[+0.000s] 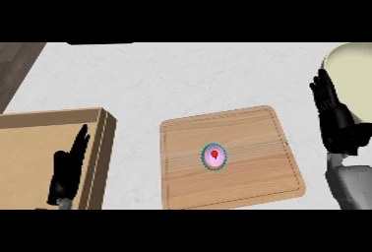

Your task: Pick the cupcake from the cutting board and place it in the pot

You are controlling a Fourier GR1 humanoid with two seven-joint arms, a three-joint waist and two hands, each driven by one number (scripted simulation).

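Observation:
A cupcake [214, 158] with pink icing, a red top and a teal wrapper stands upright near the middle of the wooden cutting board [251, 128]. The cream-coloured pot [350, 74] shows at the right edge, partly cut off by the view. My right hand [335, 118] is open, fingers pointing up, in front of the pot's left side and to the right of the board, holding nothing. My left hand [70, 167] is open with straight fingers at the lower left, well away from the cupcake.
A shallow wooden box or tray [44, 142] lies at the left under my left hand. A dark wooden strip [15, 64] runs along the counter's top left corner. White counter [181, 78] stretches behind the board.

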